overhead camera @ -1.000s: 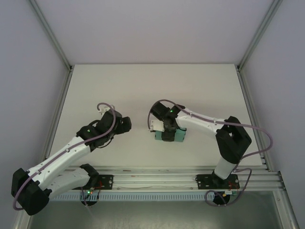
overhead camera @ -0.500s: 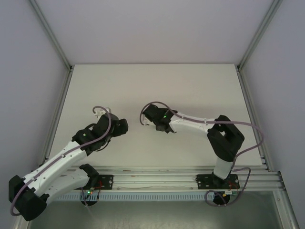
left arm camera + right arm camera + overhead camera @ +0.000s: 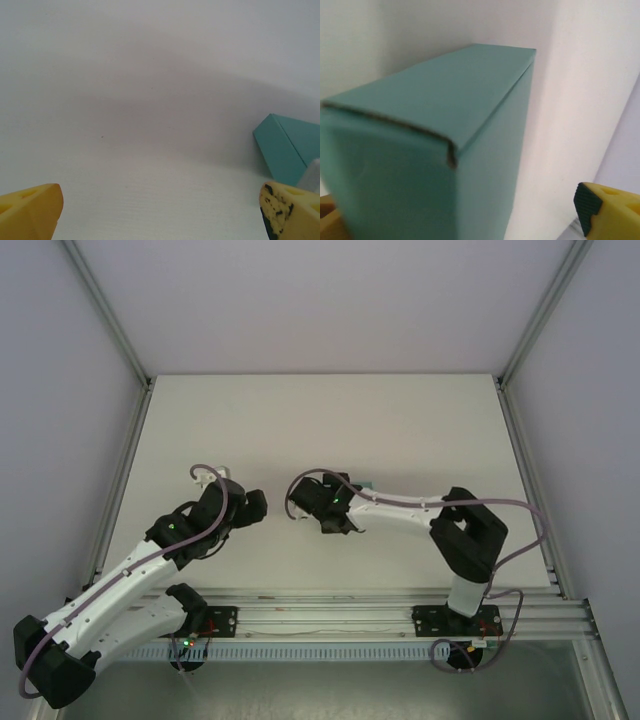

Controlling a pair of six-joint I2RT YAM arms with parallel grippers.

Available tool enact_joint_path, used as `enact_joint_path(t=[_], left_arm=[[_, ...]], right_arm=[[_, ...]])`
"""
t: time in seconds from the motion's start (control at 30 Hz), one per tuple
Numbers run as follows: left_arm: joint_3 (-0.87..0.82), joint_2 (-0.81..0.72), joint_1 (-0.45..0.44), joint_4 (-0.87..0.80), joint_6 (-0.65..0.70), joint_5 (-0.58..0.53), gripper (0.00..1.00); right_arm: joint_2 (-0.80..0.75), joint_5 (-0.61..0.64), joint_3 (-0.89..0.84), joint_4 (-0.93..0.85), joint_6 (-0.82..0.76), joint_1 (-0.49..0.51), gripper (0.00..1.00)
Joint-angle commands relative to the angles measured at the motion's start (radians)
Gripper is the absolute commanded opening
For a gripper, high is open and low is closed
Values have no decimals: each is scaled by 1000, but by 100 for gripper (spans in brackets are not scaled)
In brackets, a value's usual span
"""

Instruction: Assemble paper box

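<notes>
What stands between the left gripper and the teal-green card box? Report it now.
Nothing loose: in the left wrist view, bare white table runs from the left gripper to the teal-green card box. The right gripper straddles that box, jaws open, and may crowd the approach.

So the paper box [image 3: 435,115] was already folded up into a closed, plain rectangular block, teal-green thin card with no markings. The top flap was tucked in, with a tiny gap at one near corner of the seam. It sat roughly mid-worktop, well apart from every edge, mostly hidden from above.
</notes>
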Motion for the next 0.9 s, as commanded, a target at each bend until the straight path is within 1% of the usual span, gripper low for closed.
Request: enact_joint_path(t=[0.0, 0.13, 0.23, 0.33, 0.4, 0.43, 0.5, 0.53, 0.63, 0.67, 0.7, 0.73, 0.77, 0.8, 0.83, 0.87], left_arm=[[16, 0, 8, -19, 11, 24, 100], [22, 5, 7, -8, 34, 55, 100], [37, 11, 7, -17, 44, 56, 100], [55, 18, 8, -38, 49, 19, 100], [63, 20, 8, -38, 50, -35, 100], [64, 20, 7, -31, 50, -83, 100], [47, 20, 19, 17, 82, -171, 100], [30, 24, 36, 61, 104, -225, 100], [-27, 53, 135, 210, 149, -338, 100], [-44, 59, 172, 256, 166, -350, 100], [-72, 64, 214, 328, 218, -362, 100], [-99, 66, 242, 388, 236, -398, 100], [-128, 65, 268, 458, 281, -414, 100], [-170, 64, 292, 559, 347, -438, 100], [-198, 64, 311, 628, 371, -475, 100], [-222, 67, 331, 683, 400, -484, 100]], right_arm=[[-92, -128, -7, -139, 112, 19, 100], [-161, -289, -4, -238, 145, 22, 100], [-222, -346, -18, -268, 142, 22, 100], [-297, -333, -51, -233, 158, 23, 100], [-360, -314, -93, -176, 186, 10, 100], [-400, -326, -117, -141, 215, -14, 100], [-476, -339, -159, -68, 303, -84, 100], [-517, -332, -184, -19, 369, -136, 100], [-606, -247, -264, 140, 579, -300, 100], [-657, -242, -287, 168, 644, -362, 100], [-698, -263, -318, 196, 704, -433, 100], [-734, -267, -354, 235, 763, -494, 100], [-772, -269, -396, 279, 819, -552, 100], [-809, -273, -449, 334, 861, -612, 100], [-839, -269, -504, 393, 889, -659, 100], [-863, -269, -558, 455, 900, -700, 100]])
